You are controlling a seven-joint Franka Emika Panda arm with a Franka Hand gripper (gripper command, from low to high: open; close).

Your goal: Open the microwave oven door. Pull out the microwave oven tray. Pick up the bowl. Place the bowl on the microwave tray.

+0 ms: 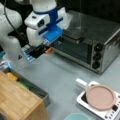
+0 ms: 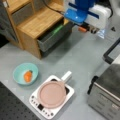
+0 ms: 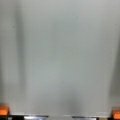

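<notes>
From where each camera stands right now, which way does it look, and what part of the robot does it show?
A front view: high, looking down at the microwave oven with its door, the arm and pincer at its left.
A front view: high, opposite side, looking down at the bowl, wooden cabinet, and pincer at its top.
Wrist view: faces bare grey table; only orange fingertips show.
Shared: both front views show the white appliance with pink disc.

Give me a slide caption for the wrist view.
Wrist camera facing bare grey tabletop, the hand's orange-tipped fingers spread at the bottom corners, nothing between them.
</notes>
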